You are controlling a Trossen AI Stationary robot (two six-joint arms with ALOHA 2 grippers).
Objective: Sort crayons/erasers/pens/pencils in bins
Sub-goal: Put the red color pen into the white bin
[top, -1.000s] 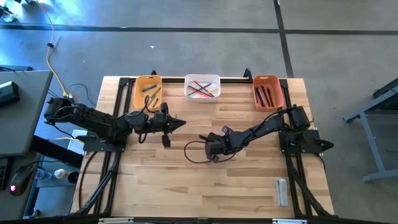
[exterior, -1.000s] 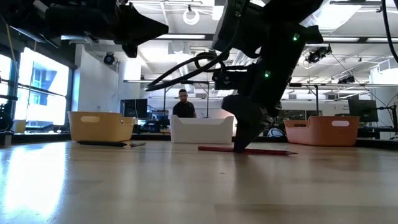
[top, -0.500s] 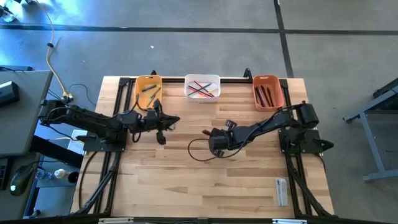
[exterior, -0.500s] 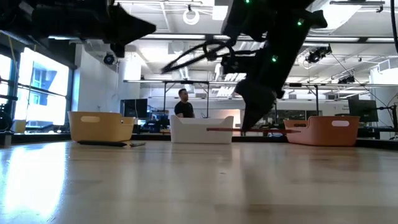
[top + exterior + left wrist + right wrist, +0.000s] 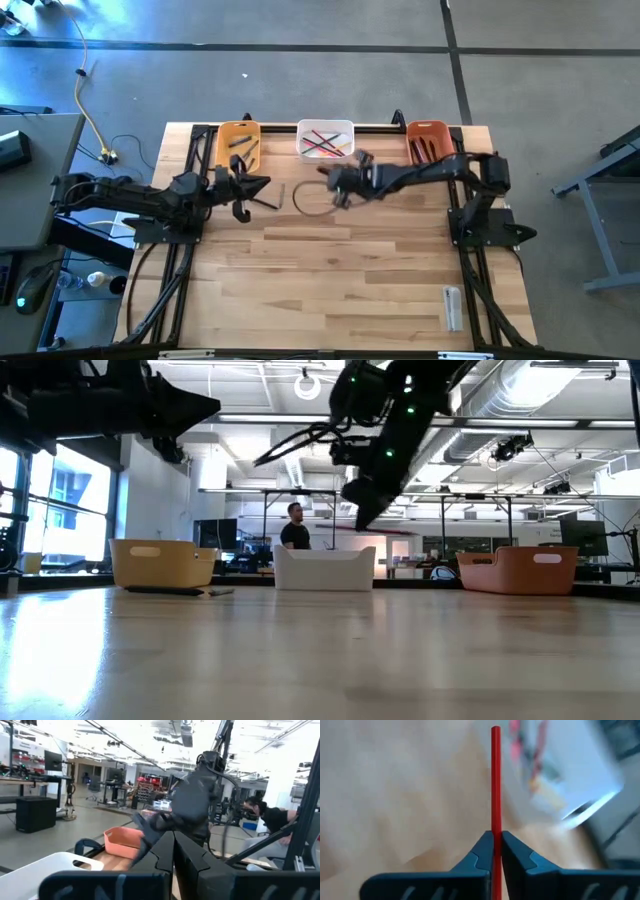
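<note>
Overhead and table-level views of a two-arm robot at a wooden table [image 5: 330, 290]. The right gripper [image 5: 495, 851] is clenched on a thin red pencil [image 5: 495, 780], which sticks straight out ahead between its two fingertips. In the high view this gripper [image 5: 336, 183] is raised over the table, just in front of the white bin [image 5: 325, 139] at the middle of the far edge; the low view shows it [image 5: 362, 512] held well above the tabletop.

The white bin already contains several thin sticks in red, pink, green and yellow-orange. To its left stands the yellow-orange bin [image 5: 239, 146], holding a few dark pens [image 5: 243, 142]; to its right, the red-orange bin [image 5: 430, 145], holding dark reddish sticks (their kind cannot be told).

The left gripper [image 5: 252, 186] has its fingers pressed together, holding nothing, and hovers near the front of the yellow-orange bin. A small whitish oblong item [image 5: 452, 306] lies alone near the front right corner of the table, well apart from both arms. A person [image 5: 294, 527] stands in the room beyond the table.
</note>
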